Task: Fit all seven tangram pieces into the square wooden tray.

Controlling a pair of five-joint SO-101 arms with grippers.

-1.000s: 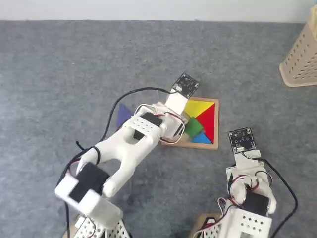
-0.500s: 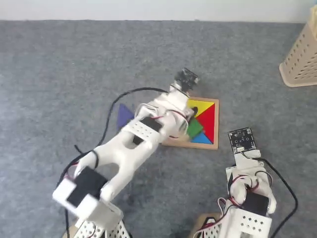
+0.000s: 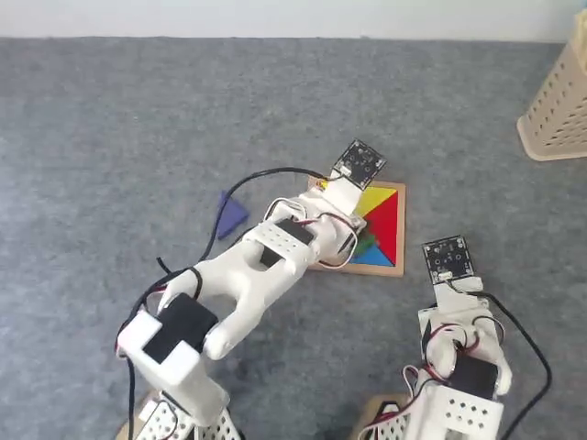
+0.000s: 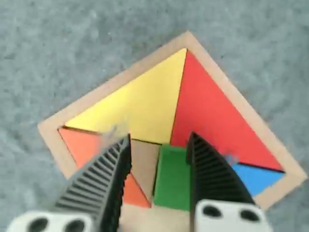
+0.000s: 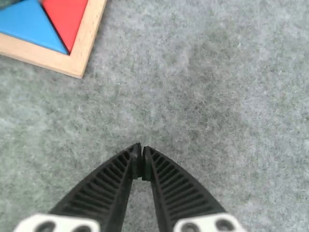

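Evidently a late stage of filling. Left hand (image 4: 159, 140) hovers over the wooden tray (image 4: 233, 96), fingers wide apart on either side of the green square (image 4: 172, 176), which lies in the tray among yellow, red, blue, orange and brown pieces. Bare wood beside it suggests an unfilled slot. A purple piece (image 3: 231, 213) lies on the worktop (image 3: 110, 137), apart from the tray. Right hand (image 5: 141, 162) is closed, empty. Probable next move: keep working at the green square in the tray.

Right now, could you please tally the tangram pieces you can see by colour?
yellow piece: 1
red piece: 1
orange piece: 1
green piece: 1
blue piece: 1
brown piece: 1
purple piece, on the carpet: 1
Total: 7
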